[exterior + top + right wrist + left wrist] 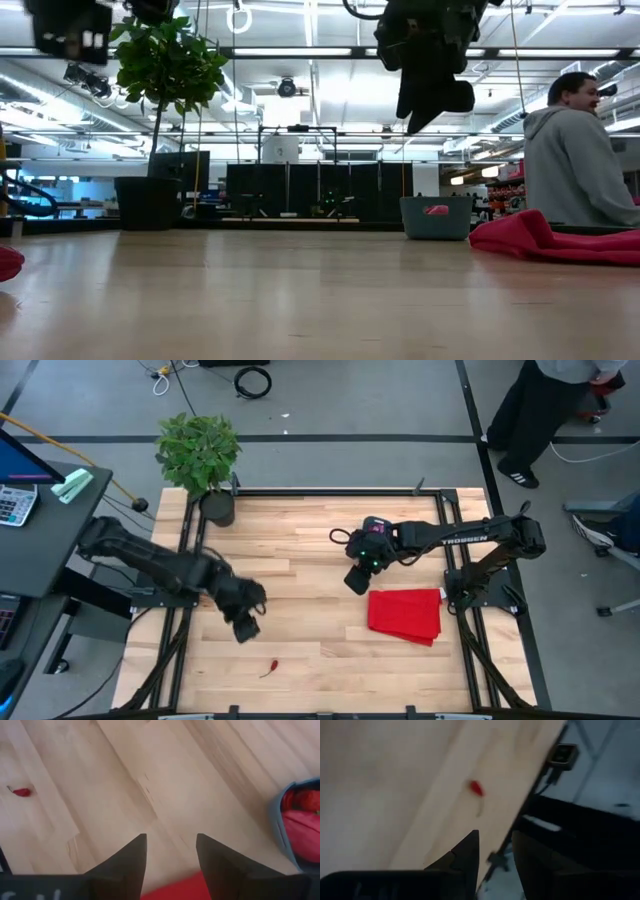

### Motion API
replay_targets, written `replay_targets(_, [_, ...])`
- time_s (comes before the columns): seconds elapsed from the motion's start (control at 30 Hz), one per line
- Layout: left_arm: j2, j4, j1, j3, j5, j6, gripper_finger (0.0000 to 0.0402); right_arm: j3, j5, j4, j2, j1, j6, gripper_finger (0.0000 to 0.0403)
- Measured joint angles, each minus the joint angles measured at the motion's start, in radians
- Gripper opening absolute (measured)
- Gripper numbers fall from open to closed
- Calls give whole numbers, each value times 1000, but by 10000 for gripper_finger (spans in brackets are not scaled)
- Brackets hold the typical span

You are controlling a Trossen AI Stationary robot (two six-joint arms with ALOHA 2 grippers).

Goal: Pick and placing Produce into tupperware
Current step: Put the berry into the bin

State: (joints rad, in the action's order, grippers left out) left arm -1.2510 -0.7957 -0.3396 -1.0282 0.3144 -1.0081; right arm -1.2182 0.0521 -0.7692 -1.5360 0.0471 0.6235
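Note:
A small red produce piece with a thin stem [270, 667] lies on the wooden table near its front edge, also seen in the left wrist view [476, 788] and the right wrist view [21, 792]. The blue tupperware [278, 820] holds red and pink produce [302, 822]; it stands on the table [436, 222], hidden in the high view by my right arm. My left gripper [495, 857] hangs open above the table [247, 628], up and to the left of the lone red piece. My right gripper [170, 855] is open above bare wood [356, 580], beside the tupperware.
A flat red cloth [405, 615] lies right of centre, just below my right gripper. A potted plant [215, 505] stands at the far left corner. A person [575, 150] sits beyond the table's right side. Bare wood spans the table's middle [300, 560].

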Motion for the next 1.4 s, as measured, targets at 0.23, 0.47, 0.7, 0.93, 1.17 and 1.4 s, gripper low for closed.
replay_targets(0.23, [-15,429,-131,259,-4,-251,134,0,-10,0,0,0,64,181])
replay_targets(0.47, [-111,453,-201,335,-20,-309,135,0,-94,1,0,0,85,180])
replay_targets(0.7, [-232,507,-198,336,-51,-222,135,0,-139,6,0,0,117,180])
replay_targets(0.93, [-322,755,-226,335,-65,-343,120,0,-138,8,0,0,137,180])
replay_targets(1.17, [-335,756,-270,335,-115,-440,94,0,-138,8,0,0,136,180])
replay_targets(1.4, [-353,805,-266,335,-182,-440,99,0,-138,8,0,0,135,180])
